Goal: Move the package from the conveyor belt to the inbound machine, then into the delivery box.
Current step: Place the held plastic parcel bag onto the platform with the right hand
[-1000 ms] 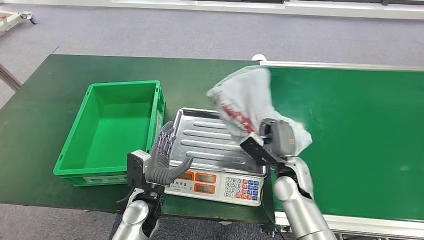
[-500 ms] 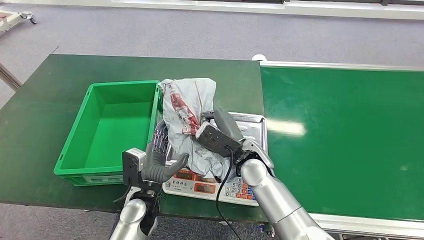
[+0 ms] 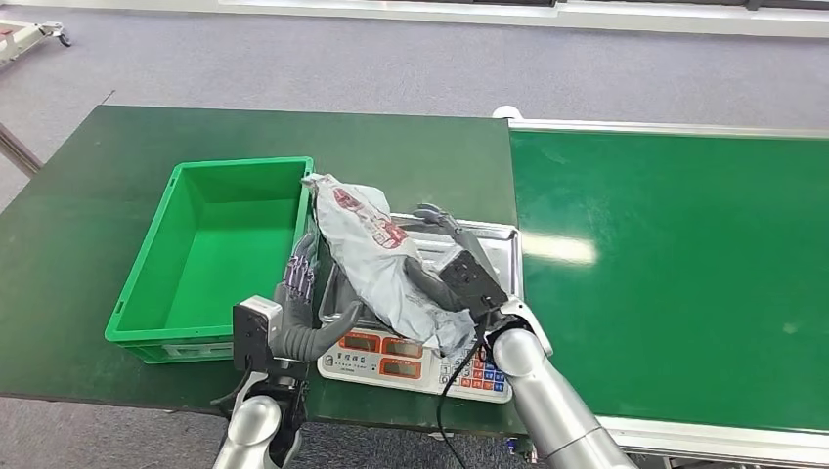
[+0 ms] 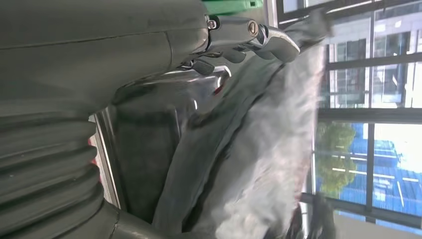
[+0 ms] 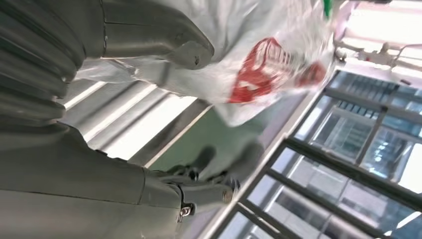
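**A:** Start at your left. What worries you there?

**B:** The green delivery box (image 3: 210,256) stands on the dark green table (image 3: 88,186), and the package (image 3: 376,259) has one end poking over the box's right wall. Your left hand (image 3: 298,318) stands upright between box and scale, fingers spread, holding nothing. From the head view I can't tell whether its fingers touch the package or just stand beside it. If that hand pushes up or sideways, I judge it could tip the soft bag off the tray or drag it into the box before it is weighed.

**A:** And the middle?

**B:** The package lies slantwise across the steel tray of the inbound machine (image 3: 494,256), a grey plastic bag with red print. It looks limp, so it may slump over the display and keypad (image 3: 476,371) at the front, or hang half off the tray and give a false reading.

**A:** The right hand?

**B:** Your right hand (image 3: 452,278) is open at the near end of the package; in the right wrist view the thumb presses into the plastic (image 5: 234,50). If it stays open while the bag hangs over the edge, I'd expect the bag to slide. A cable by the wrist could also snag on the scale's corner.

**A:** What can't you make out?

**B:** How much of the bag actually rests on the tray. The left wrist view is blurred. The conveyor belt (image 3: 675,274) is cut off at the right.
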